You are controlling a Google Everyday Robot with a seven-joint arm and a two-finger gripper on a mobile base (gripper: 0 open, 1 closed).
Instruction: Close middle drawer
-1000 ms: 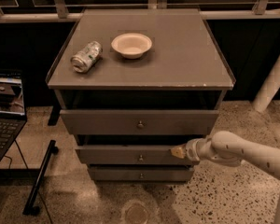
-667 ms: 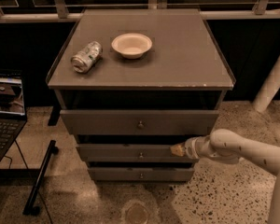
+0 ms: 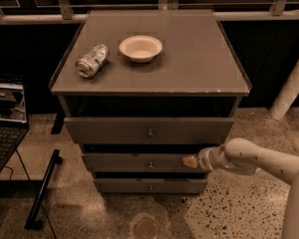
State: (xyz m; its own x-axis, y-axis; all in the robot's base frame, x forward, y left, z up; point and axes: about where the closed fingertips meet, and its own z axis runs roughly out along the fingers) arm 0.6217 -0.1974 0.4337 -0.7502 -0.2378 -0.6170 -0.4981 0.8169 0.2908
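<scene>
The middle drawer (image 3: 139,162) is a slim grey-brown front with a small round knob (image 3: 150,165), between a taller top drawer (image 3: 148,130) and a narrower bottom drawer (image 3: 149,185). It stands out a little less than the top drawer and more than the bottom one. My gripper (image 3: 191,161) comes in from the right on a white arm and touches the right end of the middle drawer's front.
On the cabinet top (image 3: 199,59) lie a tipped drink can (image 3: 92,60) and a white bowl (image 3: 140,48). An open laptop (image 3: 5,118) sits at the left with a black bar (image 3: 42,188) on the floor. A white post (image 3: 291,83) stands at the right.
The middle drawer's front has moved back a little, with my gripper following it toward the cabinet.
</scene>
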